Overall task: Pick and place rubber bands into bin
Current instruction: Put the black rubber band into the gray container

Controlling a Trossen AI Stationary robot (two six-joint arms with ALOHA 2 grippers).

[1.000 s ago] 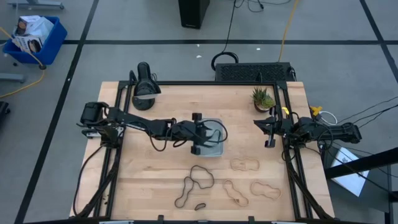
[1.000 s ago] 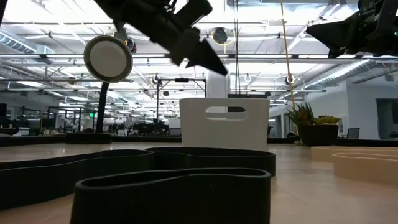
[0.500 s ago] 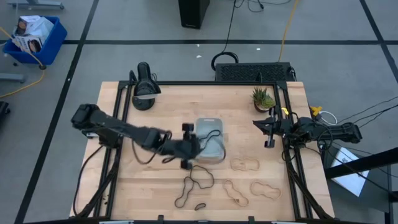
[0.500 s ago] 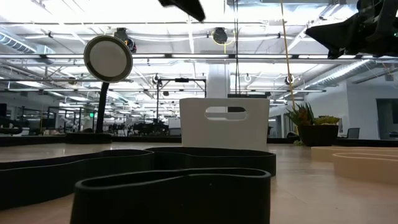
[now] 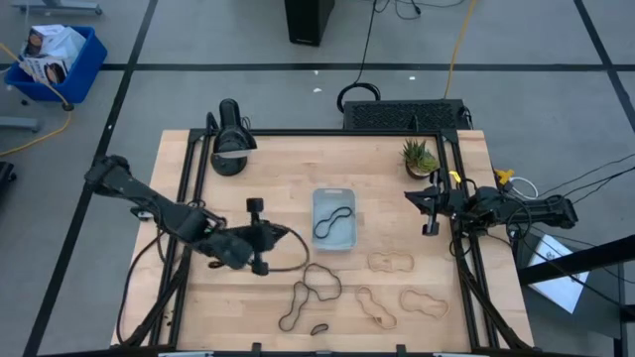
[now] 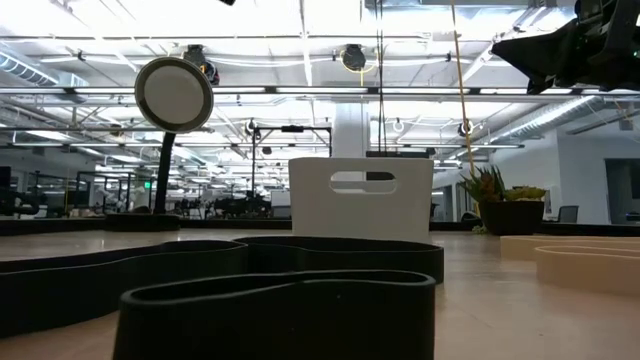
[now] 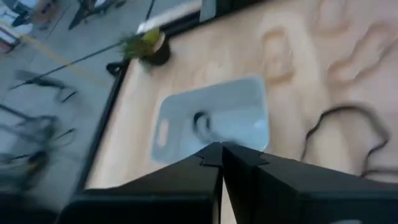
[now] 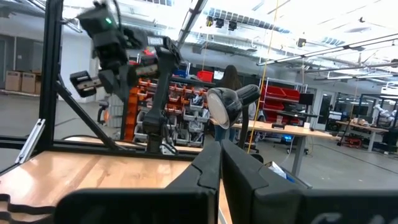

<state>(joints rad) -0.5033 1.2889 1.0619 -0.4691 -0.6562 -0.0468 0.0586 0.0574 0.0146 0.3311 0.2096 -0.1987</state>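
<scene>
The bin [image 5: 333, 236] stands at the table's middle with one dark rubber band [image 5: 334, 216] lying in it. It shows in the left wrist view as the bin [image 7: 186, 118]. Two dark bands [image 5: 319, 281] [image 5: 294, 308] and a small one [image 5: 319, 328] lie on the wood near the front edge, with three tan bands [image 5: 390, 263] [image 5: 377, 308] [image 5: 424, 302] to their right. My left gripper [image 5: 276, 236] [image 7: 221, 155] is shut and holds nothing, left of the bin and pointing toward it. My right gripper [image 5: 429, 210] [image 8: 220, 152] waits shut at the right edge.
A potted plant [image 5: 420, 157] stands at the far right and a round lamp [image 5: 230, 149] at the far left. Black frame rails [image 5: 189, 198] run along the table's sides. In the low view, dark bands [image 6: 280, 300] fill the foreground in front of the bin [image 6: 361, 198].
My left gripper has drawn back from above the bin toward the table's left and near edges, and has gone out of the low view. The dark band stays lying in the bin.
</scene>
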